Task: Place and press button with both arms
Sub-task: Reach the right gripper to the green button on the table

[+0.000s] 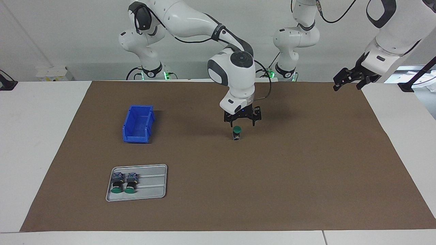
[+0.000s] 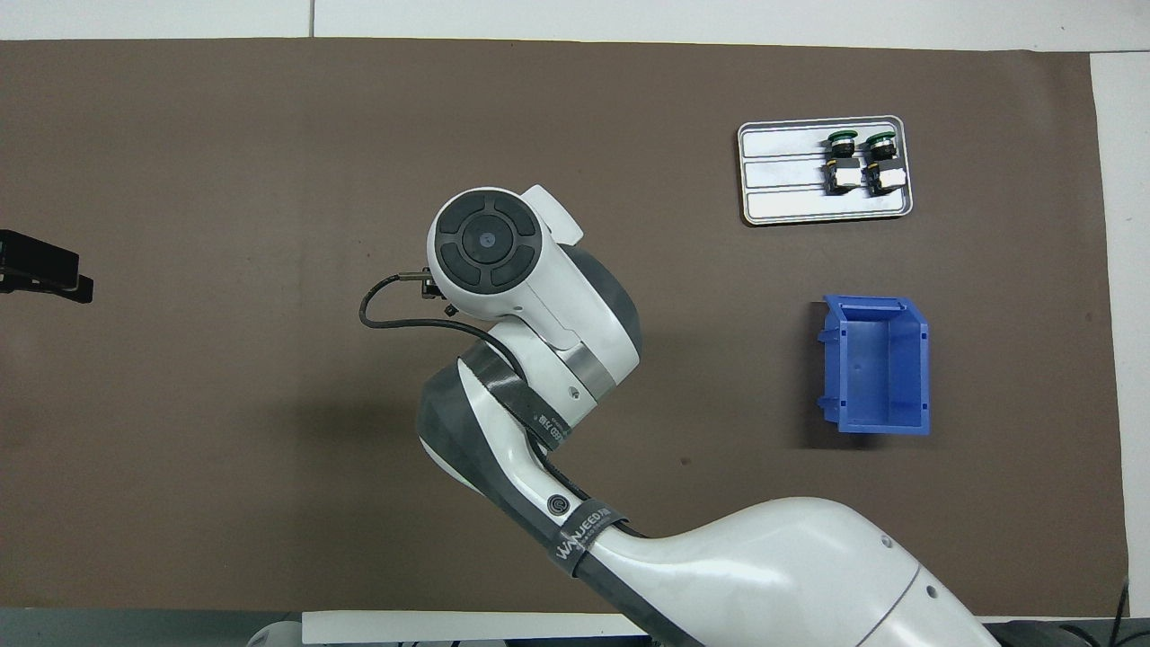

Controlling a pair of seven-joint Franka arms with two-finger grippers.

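Observation:
The button (image 1: 237, 132) stands upright on the brown mat, green cap up, near the middle of the table. My right gripper (image 1: 242, 124) hangs open just above its cap, fingers pointing down on either side and touching nothing. In the overhead view the right arm's wrist (image 2: 490, 243) covers the button completely. My left gripper (image 1: 351, 81) waits in the air over the mat toward the left arm's end, open and holding nothing; its tips also show at the overhead view's edge (image 2: 40, 274).
A blue bin (image 1: 138, 124) (image 2: 880, 364) stands toward the right arm's end. Farther from the robots than the bin, a metal tray (image 1: 153, 185) (image 2: 782, 171) holds two more green-capped buttons (image 1: 124, 183) lying on their sides.

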